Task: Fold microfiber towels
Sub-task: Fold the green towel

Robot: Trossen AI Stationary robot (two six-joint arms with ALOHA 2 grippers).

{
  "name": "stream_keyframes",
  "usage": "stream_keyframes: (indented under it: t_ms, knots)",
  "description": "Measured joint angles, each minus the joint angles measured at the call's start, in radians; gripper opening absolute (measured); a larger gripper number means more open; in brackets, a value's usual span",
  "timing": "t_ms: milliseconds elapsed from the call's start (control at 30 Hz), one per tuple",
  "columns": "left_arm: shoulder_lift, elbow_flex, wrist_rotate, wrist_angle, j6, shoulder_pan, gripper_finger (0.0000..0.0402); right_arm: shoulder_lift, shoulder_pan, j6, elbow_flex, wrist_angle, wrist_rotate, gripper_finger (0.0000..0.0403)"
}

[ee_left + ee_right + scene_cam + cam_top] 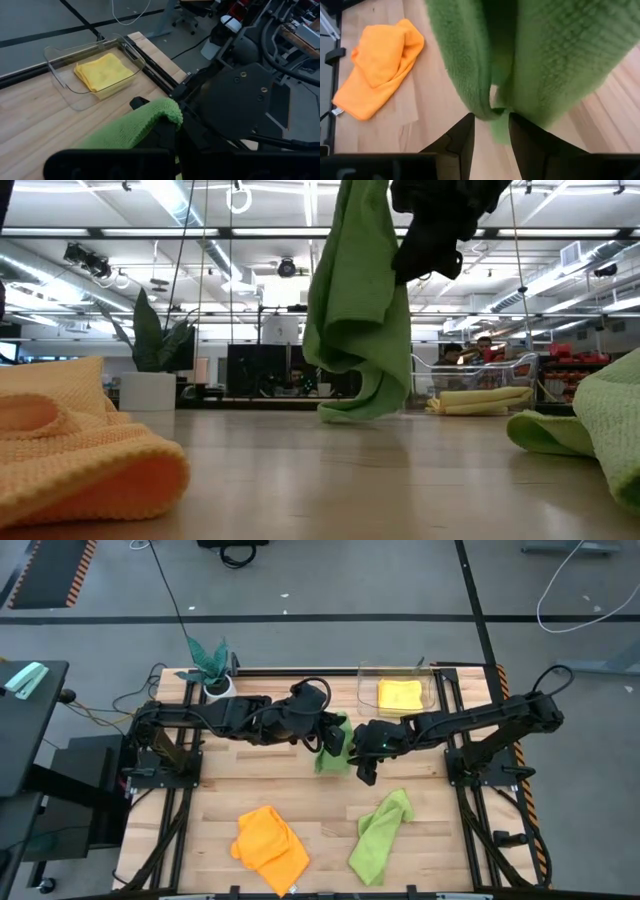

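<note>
A lime green towel (335, 752) hangs at mid-table from my left gripper (327, 736), which is shut on its upper part. The towel's lower end (350, 408) reaches down to about the table top. My right gripper (490, 135) is open just to the right of the towel, its fingers beside its right edge partway up; I cannot tell if they touch it. An orange towel (270, 843) and a second lime green towel (380, 833) lie crumpled near the front edge. A yellow towel (400, 695) lies folded in a clear bin (366, 690). My left gripper holds the lime green towel by its upper part (150, 117), which bulges over the fingers and hides the place of contact. The towel hangs below in several slack folds (360, 300). Whether its lower end rests on the table I cannot tell.
A teal plant in a white pot (212, 668) stands at the far left corner. The bare wooden table (300, 790) shows between the hanging towel and the two towels in front. My right arm (240, 100) stands close beside my left gripper.
</note>
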Motion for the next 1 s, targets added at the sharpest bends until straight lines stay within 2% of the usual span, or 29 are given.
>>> stream_keyframes:
  t_ms: [433,1000]
  knots:
    - [-0.006,0.0,0.046,0.002,-0.004,0.0,0.0007,0.0,-0.014,-0.054,0.0,0.013,0.0,0.0128]
    - [-0.025,0.0,0.053,0.025,0.01,-0.001,0.0007,0.0,-0.035,-0.118,0.0,0.084,-0.03,0.0128]
